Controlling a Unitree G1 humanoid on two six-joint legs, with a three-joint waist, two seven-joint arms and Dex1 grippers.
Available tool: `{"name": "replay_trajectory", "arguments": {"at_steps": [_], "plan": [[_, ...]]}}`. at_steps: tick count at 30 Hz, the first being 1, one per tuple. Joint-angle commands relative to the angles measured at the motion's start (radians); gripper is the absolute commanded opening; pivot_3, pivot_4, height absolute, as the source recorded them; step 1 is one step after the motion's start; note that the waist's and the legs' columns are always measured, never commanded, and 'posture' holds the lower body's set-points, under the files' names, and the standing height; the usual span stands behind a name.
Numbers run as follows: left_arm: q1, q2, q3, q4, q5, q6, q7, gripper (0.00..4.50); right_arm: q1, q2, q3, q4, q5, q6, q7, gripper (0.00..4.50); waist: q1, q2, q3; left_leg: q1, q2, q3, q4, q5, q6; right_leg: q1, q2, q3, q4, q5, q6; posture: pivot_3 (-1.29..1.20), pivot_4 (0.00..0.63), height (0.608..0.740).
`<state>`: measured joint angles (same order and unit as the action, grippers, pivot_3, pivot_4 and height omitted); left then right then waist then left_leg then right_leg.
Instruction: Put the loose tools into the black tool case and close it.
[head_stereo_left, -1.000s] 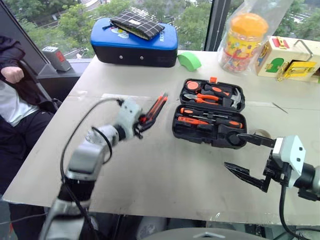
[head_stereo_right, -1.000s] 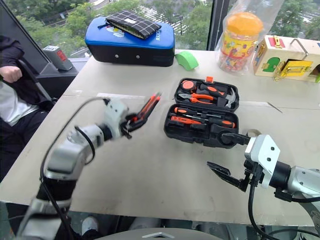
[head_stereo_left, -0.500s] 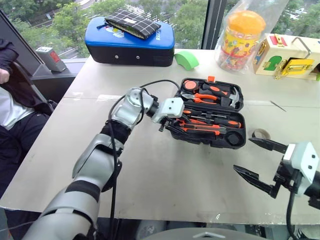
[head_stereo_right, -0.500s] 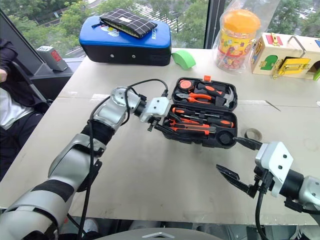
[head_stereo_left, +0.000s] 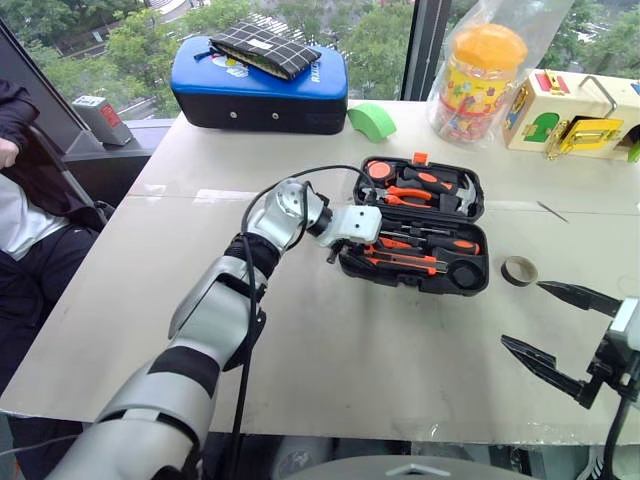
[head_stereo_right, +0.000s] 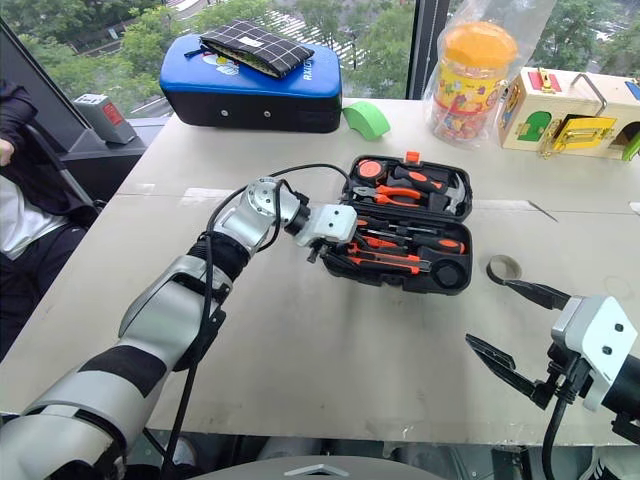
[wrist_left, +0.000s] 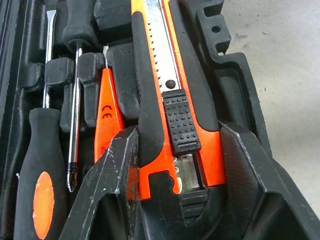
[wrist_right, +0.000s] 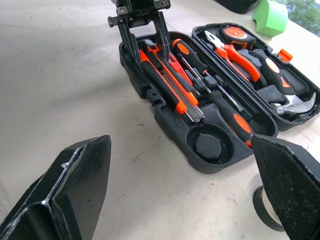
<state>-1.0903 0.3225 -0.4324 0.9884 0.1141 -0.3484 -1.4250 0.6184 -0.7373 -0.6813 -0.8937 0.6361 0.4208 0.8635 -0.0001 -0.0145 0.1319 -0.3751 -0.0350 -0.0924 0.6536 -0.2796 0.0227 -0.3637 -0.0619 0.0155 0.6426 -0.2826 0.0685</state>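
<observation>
Left gripper (wrist_left: 172, 200) clamped on orange-and-black utility knife (wrist_left: 170, 95), lowering it into open black plastic tool case (head_stereo_left: 395, 272); right gripper (head_stereo_left: 560, 330) wide open, empty.

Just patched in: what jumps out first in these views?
The left end effector holds the utility knife in the open tool case at mid-table. The tape roll lies loose on the table right of the case, near the open right end effector.
</observation>
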Motion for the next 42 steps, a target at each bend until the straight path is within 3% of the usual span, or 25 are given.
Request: {"name": "replay_trajectory", "arguments": {"at_steps": [1,10,12,15,19,20,27,31,36,42], "plan": [[-0.009,0.007,0.006,0.007,0.014,-0.016,-0.042,1.68,-0.014,0.006,-0.002,-0.005,-0.004,-0.021,-0.005,4.5,-0.001,0.0,0.0,0.0,0.0,0.0,0.0,0.0,0.0,0.0,0.0,0.0,0.0,0.0,0.0,0.0,0.15,0.74],[-0.021,-0.001,0.019,0.019,0.019,-0.008,-0.098,1.68,-0.044,0.0,0.028,0.003,-0.019,-0.019,-0.012,4.5,-0.004,0.0,0.0,0.0,0.0,0.0,0.0,0.0,0.0,0.0,0.0,0.0,0.0,0.0,0.0,0.0,0.15,0.74],[-0.024,-0.001,0.03,0.014,0.007,0.0,-0.12,2.78,-0.049,0.0,0.031,0.004,-0.021,-0.017,-0.013,4.5,-0.005,0.0,0.0,0.0,0.0,0.0,0.0,0.0,0.0,0.0,0.0,0.0,0.0,0.0,0.0,0.0,0.15,0.74],[-0.042,-0.003,0.098,-0.013,-0.063,0.07,-0.133,4.06,-0.054,0.003,0.042,0.004,-0.031,-0.018,-0.018,4.5,-0.008,0.0,0.0,0.0,0.0,0.0,0.0,0.0,0.0,0.0,0.0,0.0,0.0,0.0,0.0,0.0,0.15,0.74],[-0.065,0.018,0.183,-0.074,-0.165,0.333,-0.183,4.06,-0.062,0.007,0.06,0.007,-0.045,-0.021,-0.024,4.5,-0.012,0.0,0.0,-0.001,0.0,0.0,0.0,0.0,0.0,-0.001,0.001,0.0,0.0,0.0,0.0,0.0,0.15,0.74],[-0.056,0.028,0.189,-0.097,-0.175,0.377,-0.187,3.38,-0.065,0.008,0.067,0.008,-0.049,-0.022,-0.026,4.5,-0.013,0.0,0.0,-0.001,0.0,0.0,0.0,0.0,0.0,-0.001,0.001,0.0,0.001,0.0,0.0,0.0,0.15,0.74],[0.125,0.03,0.206,-0.393,-0.19,0.567,-0.038,0.15,-0.1,0.01,0.117,0.017,-0.068,-0.022,-0.043,4.5,-0.01,0.002,-0.001,0.0,0.001,0.0,0.0,0.0,0.0,0.0,0.001,0.001,0.001,0.0,0.0,0.0,0.15,0.74],[0.23,0.038,0.151,-0.507,-0.129,0.6,0.059,0.02,-0.113,0.008,0.129,0.018,-0.071,-0.017,-0.05,4.5,-0.008,0.002,-0.001,0.0,0.002,0.0,0.0,0.0,0.0,-0.001,0.0,0.001,0.001,0.0,0.0,0.0,0.15,0.74],[0.264,0.031,0.045,-0.48,-0.013,0.57,0.156,0.02,-0.113,0.01,0.15,0.0,-0.068,-0.003,-0.063,4.5,0.011,0.003,-0.002,0.003,0.001,0.001,0.0,0.0,0.0,0.002,-0.001,0.002,0.001,0.0,0.0,0.0,0.15,0.74],[0.243,-0.01,0.022,-0.418,-0.006,0.599,0.202,0.02,-0.099,0.006,0.146,-0.022,-0.051,0.02,-0.071,4.5,0.02,0.003,-0.003,0.014,0.0,0.003,0.0,0.0,0.0,0.013,-0.001,0.004,0.0,0.0,0.0,0.0,0.15,0.74]]}}
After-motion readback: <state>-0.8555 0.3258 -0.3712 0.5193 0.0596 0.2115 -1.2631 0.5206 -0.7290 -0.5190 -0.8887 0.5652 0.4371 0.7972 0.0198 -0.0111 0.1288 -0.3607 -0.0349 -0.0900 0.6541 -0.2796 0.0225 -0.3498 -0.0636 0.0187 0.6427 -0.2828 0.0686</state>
